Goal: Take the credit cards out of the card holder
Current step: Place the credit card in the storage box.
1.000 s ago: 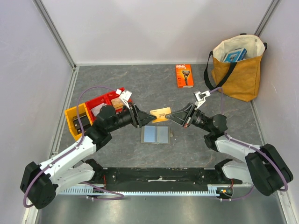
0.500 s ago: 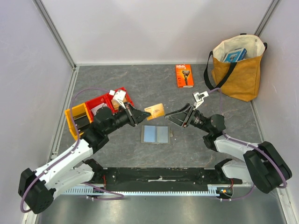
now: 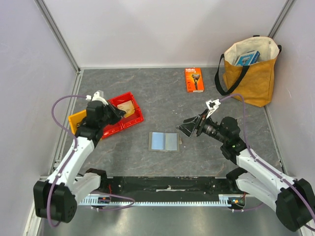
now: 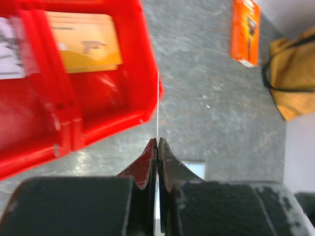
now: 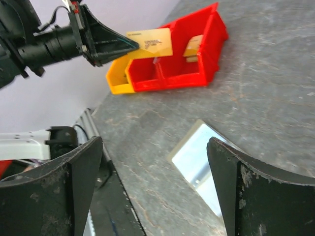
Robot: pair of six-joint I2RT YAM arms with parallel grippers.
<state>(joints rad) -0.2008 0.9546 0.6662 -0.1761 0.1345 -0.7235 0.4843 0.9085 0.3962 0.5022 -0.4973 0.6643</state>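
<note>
The card holder (image 3: 165, 141) lies open and flat on the grey floor, its light blue inside up; it also shows below my right jaws as the card holder (image 5: 205, 153). My left gripper (image 3: 117, 114) is shut on a tan-orange credit card (image 5: 152, 43), held over the red bin (image 3: 129, 120). In the left wrist view that card (image 4: 157, 105) is edge-on, a thin line rising from the gripper (image 4: 157, 142). Another tan card (image 4: 86, 42) lies inside the red bin. My right gripper (image 3: 188, 127) hangs open and empty to the right of the card holder, and its wrist view shows the gripper (image 5: 155, 142) spread wide.
A yellow bin (image 3: 78, 123) adjoins the red one on the left. An orange razor package (image 3: 193, 79) lies at the back. A yellow tote bag (image 3: 250, 73) with a blue box inside stands at the back right. Walls close in on three sides.
The left gripper shut on the tan card and carried it left from above the card holder to the red bin. The right gripper let go and opened wide.
</note>
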